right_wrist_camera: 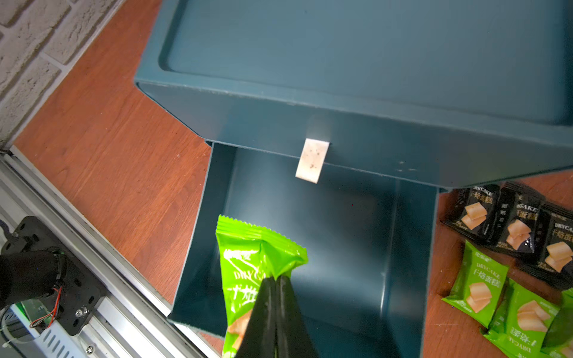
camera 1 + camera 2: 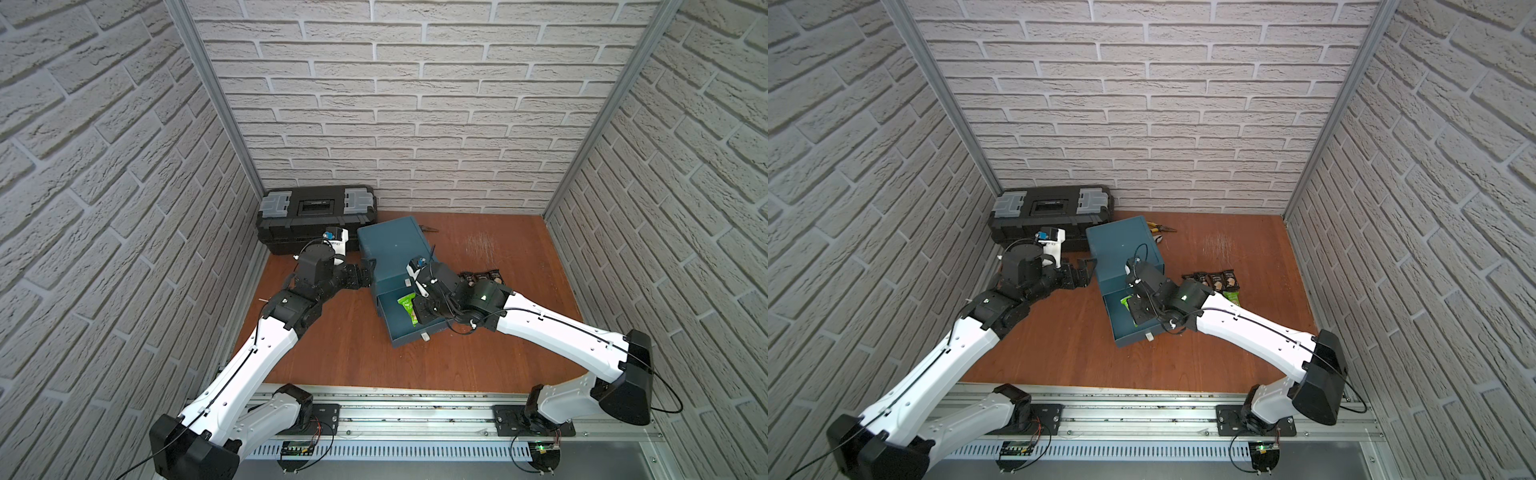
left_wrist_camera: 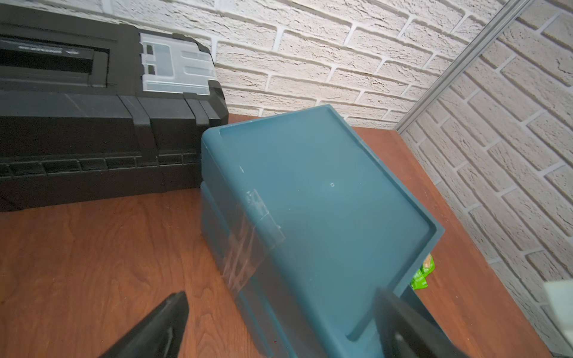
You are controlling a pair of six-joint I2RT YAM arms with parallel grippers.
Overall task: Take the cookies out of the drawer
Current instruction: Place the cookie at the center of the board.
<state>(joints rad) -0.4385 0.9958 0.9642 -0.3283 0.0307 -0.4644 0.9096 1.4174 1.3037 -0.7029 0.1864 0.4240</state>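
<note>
The teal cabinet point(image 2: 392, 245) point(image 3: 325, 201) stands mid-table with its lower drawer point(image 2: 409, 338) point(image 1: 204, 248) pulled out. My right gripper point(image 1: 275, 279) point(image 2: 420, 309) is shut on the crimped edge of a bright green cookie packet point(image 1: 245, 263) point(image 2: 407, 305), which hangs over the drawer. No other packet shows on the drawer floor. Black cookies point(image 1: 514, 223) point(image 2: 1214, 280) and green cookies point(image 1: 477, 279) point(image 2: 1233, 296) lie on the table to the right of the drawer. My left gripper point(image 3: 279, 293) point(image 2: 361, 276) is open, its fingers astride the cabinet's left front corner.
A black toolbox point(image 2: 316, 216) point(image 3: 93, 124) sits against the back wall, left of the cabinet. Pliers point(image 2: 1160, 227) lie behind the cabinet. A white pull tab point(image 1: 311, 161) hangs from the upper drawer. Brick walls close in three sides; a metal rail point(image 2: 415, 411) runs along the front.
</note>
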